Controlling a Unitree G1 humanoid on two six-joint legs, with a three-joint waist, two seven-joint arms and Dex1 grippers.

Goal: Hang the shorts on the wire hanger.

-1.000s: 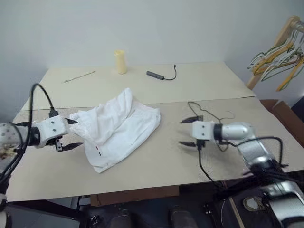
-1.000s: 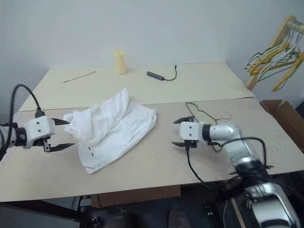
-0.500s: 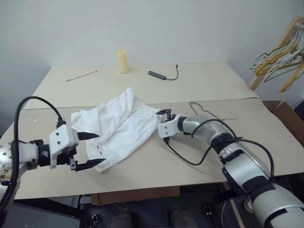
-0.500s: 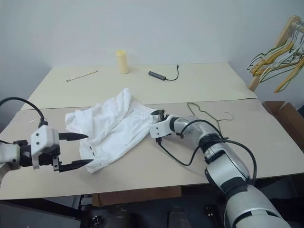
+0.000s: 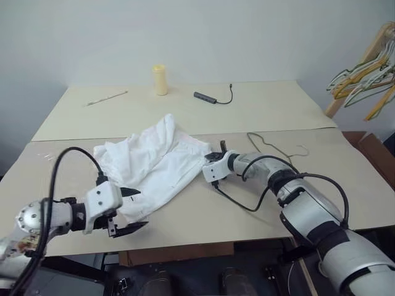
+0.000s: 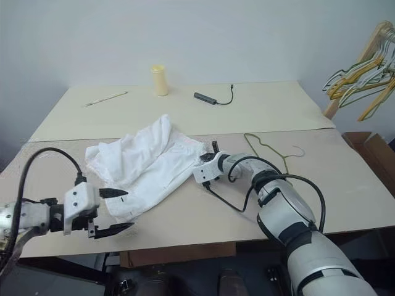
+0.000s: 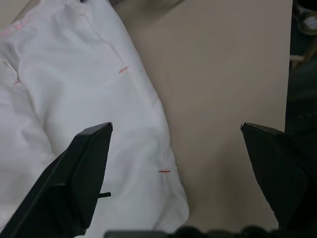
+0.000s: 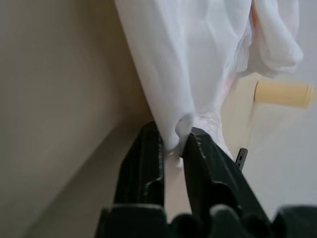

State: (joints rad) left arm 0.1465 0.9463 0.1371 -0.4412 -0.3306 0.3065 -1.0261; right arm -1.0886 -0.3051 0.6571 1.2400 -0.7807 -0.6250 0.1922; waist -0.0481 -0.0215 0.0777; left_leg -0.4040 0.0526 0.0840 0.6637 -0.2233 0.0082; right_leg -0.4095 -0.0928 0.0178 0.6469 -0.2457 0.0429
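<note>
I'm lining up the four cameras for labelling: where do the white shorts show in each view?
Left eye view: shorts left of centre on the table.
Right eye view: again left of centre, right gripper at their edge.
Left wrist view: white cloth beside bare table, left gripper open over its hem.
Right wrist view: a fold pinched between the right gripper's fingers.
Shared landmark: the yellow cylinder, behind the shorts.

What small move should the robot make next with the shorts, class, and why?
Probably close the left gripper on the near corner of the shorts. Its fingers stand open at that hem, while the right gripper is already shut on a pinch of cloth at the far edge. Two grips would let it lift the shorts toward the wire hanger.
</note>
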